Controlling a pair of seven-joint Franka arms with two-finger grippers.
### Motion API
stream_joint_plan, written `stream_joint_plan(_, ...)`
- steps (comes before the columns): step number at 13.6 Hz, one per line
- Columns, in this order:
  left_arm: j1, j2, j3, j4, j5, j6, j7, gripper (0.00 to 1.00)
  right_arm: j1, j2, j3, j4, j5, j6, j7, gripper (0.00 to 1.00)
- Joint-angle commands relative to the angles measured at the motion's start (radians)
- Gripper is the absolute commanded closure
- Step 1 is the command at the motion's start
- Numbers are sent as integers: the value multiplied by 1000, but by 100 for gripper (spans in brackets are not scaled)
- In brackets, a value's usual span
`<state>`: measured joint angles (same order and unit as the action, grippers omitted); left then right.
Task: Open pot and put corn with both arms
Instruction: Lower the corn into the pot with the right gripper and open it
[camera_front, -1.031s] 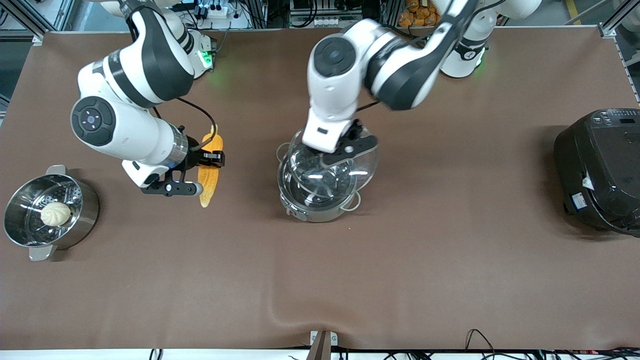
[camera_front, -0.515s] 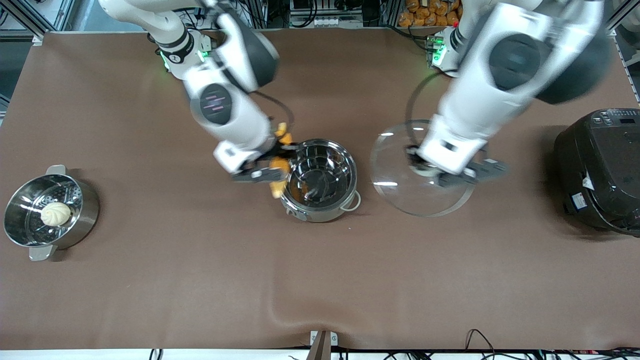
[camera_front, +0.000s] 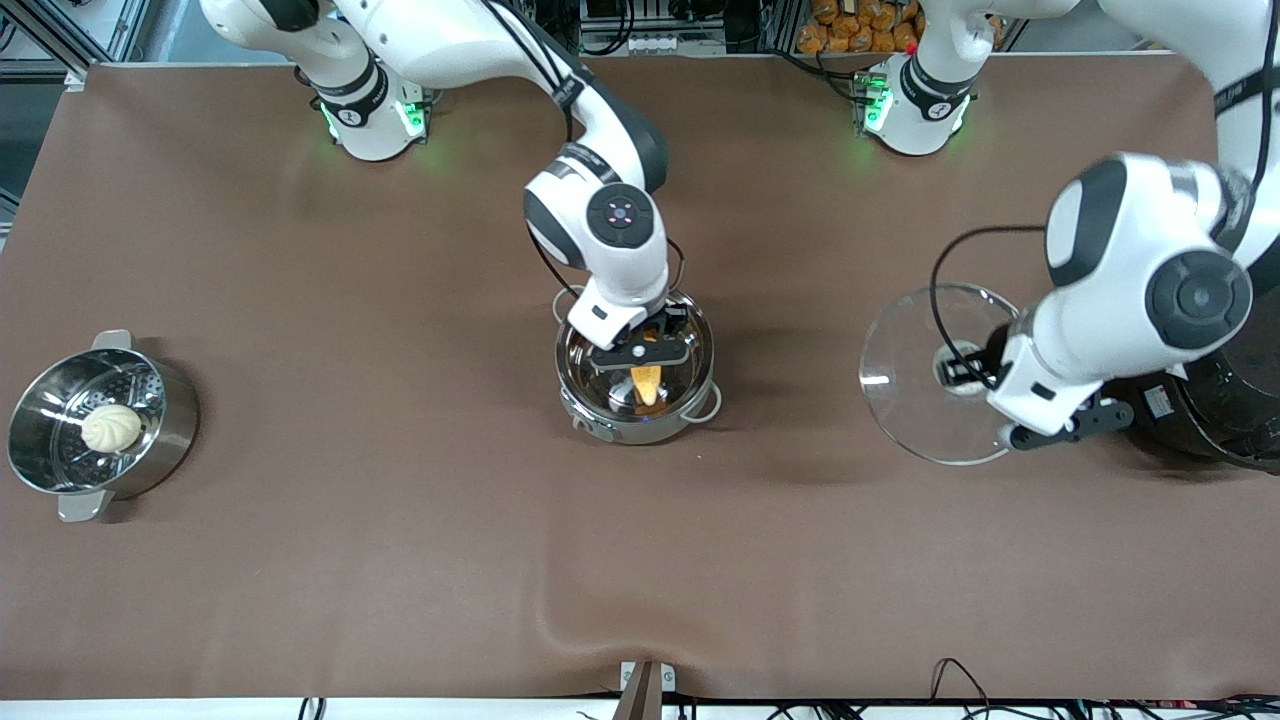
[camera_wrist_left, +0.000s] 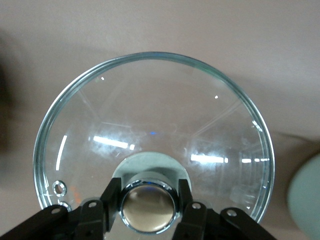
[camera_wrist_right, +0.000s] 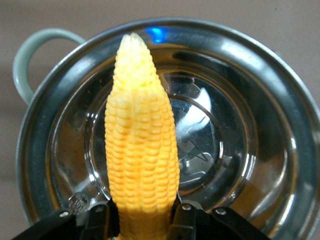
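The shiny steel pot (camera_front: 700, 352) stands open at the table's middle; it fills the right wrist view (camera_wrist_right: 260, 100). My right gripper (camera_front: 643, 350) is shut on the yellow corn (camera_front: 648, 383) and holds it over the pot's mouth, tip pointing level toward the front camera. My left gripper (camera_front: 965, 372) is shut on the metal knob (camera_wrist_left: 148, 207) of the clear glass lid (camera_front: 925, 400) and holds the lid above the table, toward the left arm's end, beside the rice cooker. The lid (camera_wrist_left: 150, 100) spreads out under the gripper in the left wrist view.
A large black rice cooker (camera_front: 1225, 400) sits at the left arm's end of the table, partly hidden by the left arm. A steel steamer pot (camera_front: 165, 430) with a white bun (camera_front: 110, 427) in it stands at the right arm's end.
The right gripper has carried the corn from beside the pot to over its mouth. The left gripper has lifted the lid off the pot and carried it away toward the rice cooker.
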<state>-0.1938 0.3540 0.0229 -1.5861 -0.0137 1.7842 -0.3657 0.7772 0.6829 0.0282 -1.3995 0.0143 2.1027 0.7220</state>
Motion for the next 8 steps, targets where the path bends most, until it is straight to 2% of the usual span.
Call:
stream_joint_plan(1,13,-62,-11,-240,18,226,33,100,1,6,-10,45,-31,-26,49,5)
stream_joint_plan(2,14,-58,-9,-318,24,336,36,100,-3,-5,-11,47,-31,-29,47,0)
stream_joint_plan(4,20,-23,-8,-400,38,478,36,100,-47,-51,-13,47,-25,-67,33,0)
stream_joint_plan(8,50,-10,-8,-481,109,610,39,100,-163,-236,-11,42,-13,-344,-26,0)
